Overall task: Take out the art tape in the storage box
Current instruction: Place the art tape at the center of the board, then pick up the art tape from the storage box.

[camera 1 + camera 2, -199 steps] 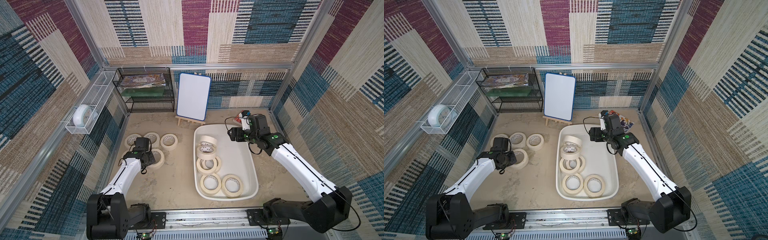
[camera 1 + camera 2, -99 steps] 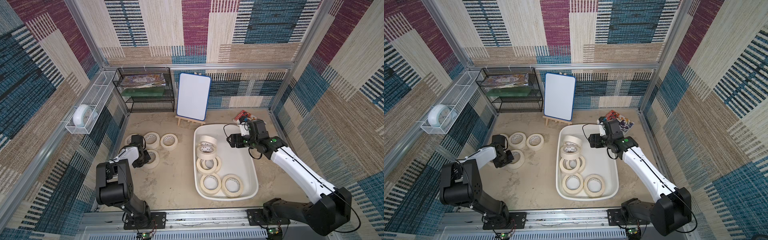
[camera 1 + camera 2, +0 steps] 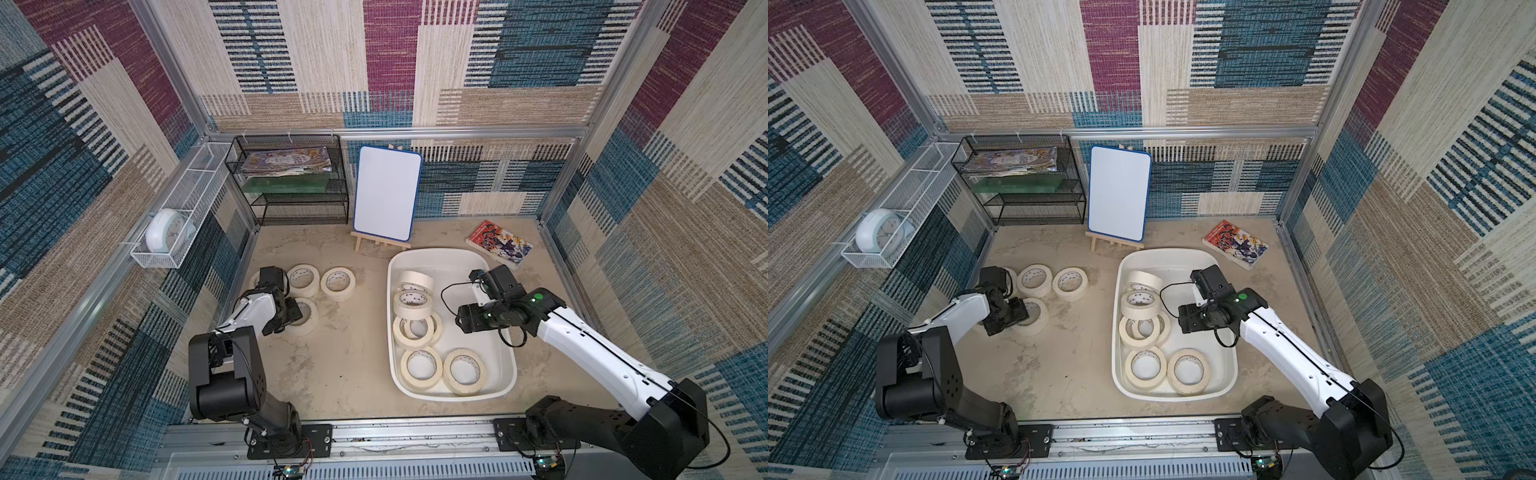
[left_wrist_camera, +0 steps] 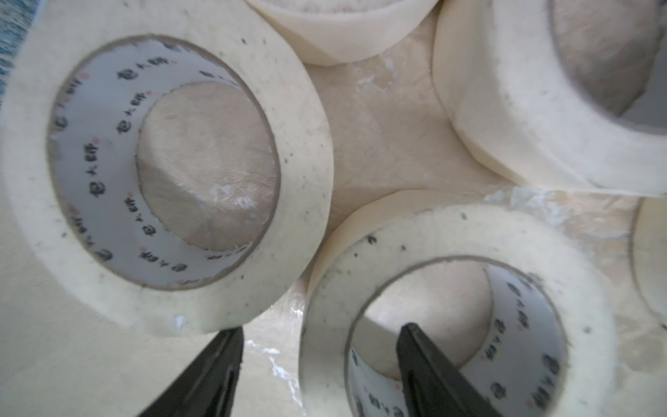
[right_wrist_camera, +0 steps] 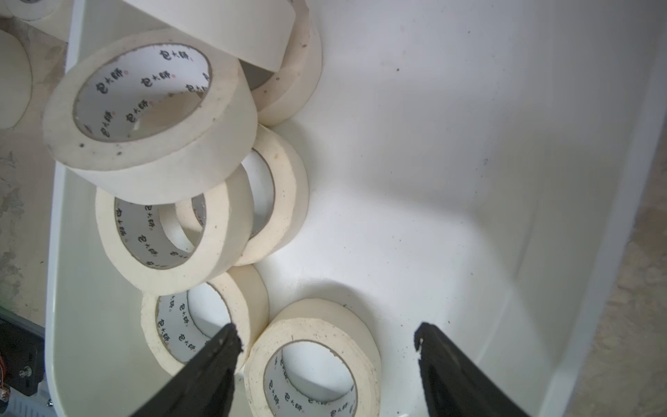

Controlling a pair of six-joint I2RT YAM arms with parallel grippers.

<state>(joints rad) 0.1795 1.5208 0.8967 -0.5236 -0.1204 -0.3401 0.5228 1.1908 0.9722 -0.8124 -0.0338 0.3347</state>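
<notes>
In a top view, several tape rolls [image 3: 419,384] lie in the box [image 3: 453,266] just right of the tabletop's [image 3: 353,365] middle, and more sit by the tabletop's left edge. In the left wrist view, the left end effector [image 4: 320,328] stands open astride one roll's [image 4: 469,231] wall. In the right wrist view, the right end effector [image 5: 325,325] hangs open above the boxed rolls.

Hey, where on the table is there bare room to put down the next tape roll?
Bare tabletop between the loose rolls and the storage box, reaching the front rail. Also behind the rolls, before the wire rack. Crowded around the left gripper.
</notes>
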